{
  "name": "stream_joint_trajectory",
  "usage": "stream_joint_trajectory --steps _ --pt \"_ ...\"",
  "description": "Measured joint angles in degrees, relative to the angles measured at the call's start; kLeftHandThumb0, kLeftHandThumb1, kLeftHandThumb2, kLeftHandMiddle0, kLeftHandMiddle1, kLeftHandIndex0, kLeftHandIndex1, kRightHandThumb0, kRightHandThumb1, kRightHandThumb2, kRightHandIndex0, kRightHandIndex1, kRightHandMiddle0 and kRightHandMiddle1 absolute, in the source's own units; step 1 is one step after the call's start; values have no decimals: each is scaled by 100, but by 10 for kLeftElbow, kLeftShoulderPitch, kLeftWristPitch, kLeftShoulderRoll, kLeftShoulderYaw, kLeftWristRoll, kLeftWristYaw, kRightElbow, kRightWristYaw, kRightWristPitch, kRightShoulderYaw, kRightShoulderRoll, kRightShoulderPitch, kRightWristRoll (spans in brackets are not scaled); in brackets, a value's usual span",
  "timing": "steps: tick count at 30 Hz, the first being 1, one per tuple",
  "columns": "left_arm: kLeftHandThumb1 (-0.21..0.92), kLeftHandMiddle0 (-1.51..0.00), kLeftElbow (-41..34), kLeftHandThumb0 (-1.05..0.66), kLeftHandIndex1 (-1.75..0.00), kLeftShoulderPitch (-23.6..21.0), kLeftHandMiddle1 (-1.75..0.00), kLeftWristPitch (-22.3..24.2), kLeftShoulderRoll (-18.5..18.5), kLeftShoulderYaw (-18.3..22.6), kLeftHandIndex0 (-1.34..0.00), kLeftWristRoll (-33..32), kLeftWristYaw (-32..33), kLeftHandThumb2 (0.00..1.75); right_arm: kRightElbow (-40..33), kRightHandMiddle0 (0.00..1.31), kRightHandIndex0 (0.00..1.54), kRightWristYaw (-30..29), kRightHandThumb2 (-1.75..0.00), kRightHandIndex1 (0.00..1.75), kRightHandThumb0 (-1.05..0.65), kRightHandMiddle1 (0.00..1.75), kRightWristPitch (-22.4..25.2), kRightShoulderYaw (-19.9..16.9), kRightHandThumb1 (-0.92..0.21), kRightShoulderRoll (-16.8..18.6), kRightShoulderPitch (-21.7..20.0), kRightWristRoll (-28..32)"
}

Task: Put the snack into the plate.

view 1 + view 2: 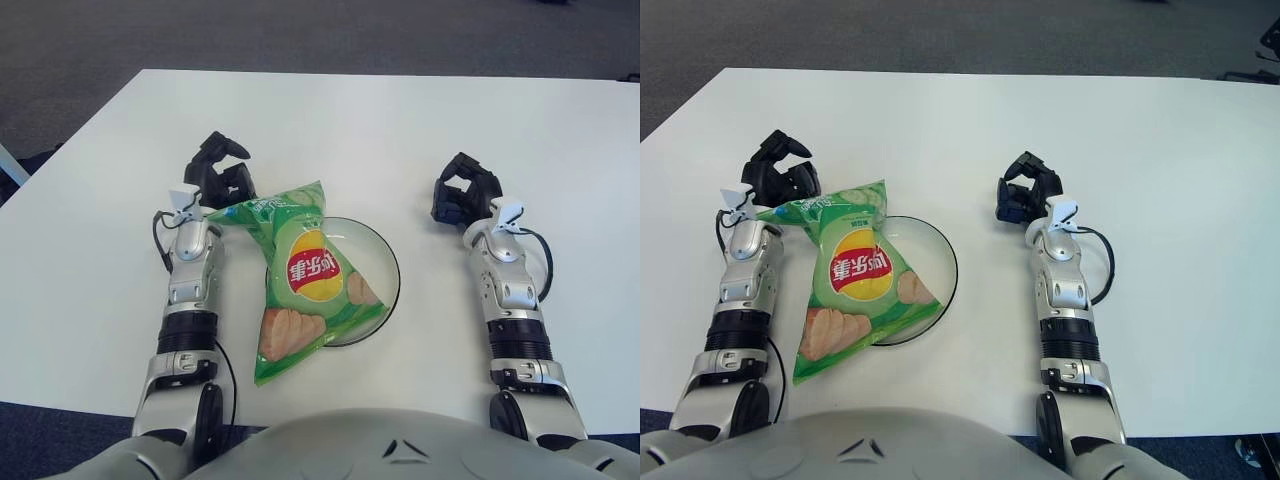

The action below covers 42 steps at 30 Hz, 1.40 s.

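Observation:
The snack is a green chips bag point(305, 280) with a red and yellow logo. It lies flat across a clear glass plate point(391, 262) near the table's front. Its lower end hangs over the plate's front-left rim onto the table. My left hand point(222, 170) is just behind the bag's upper-left corner, with its fingers loose and nothing held. My right hand point(463, 190) is to the right of the plate, apart from it, with relaxed fingers and nothing in them.
The white table point(350, 130) stretches far behind the plate and hands. Its front edge runs close below the bag's lower end. Dark carpet shows beyond the far edge.

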Motion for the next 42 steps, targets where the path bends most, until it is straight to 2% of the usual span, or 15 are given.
stream_joint_trajectory --steps 15,42 --pt "21 -129 -53 -52 -175 24 -175 0 -11 -15 -70 16 17 145 2 65 124 -6 -137 175 -50 175 -65 -24 -27 12 -2 20" --pt "24 -126 -119 -51 -175 65 -175 28 -10 0 -68 14 35 141 33 68 124 -22 -141 175 -51 175 -70 -16 -24 24 -20 17"
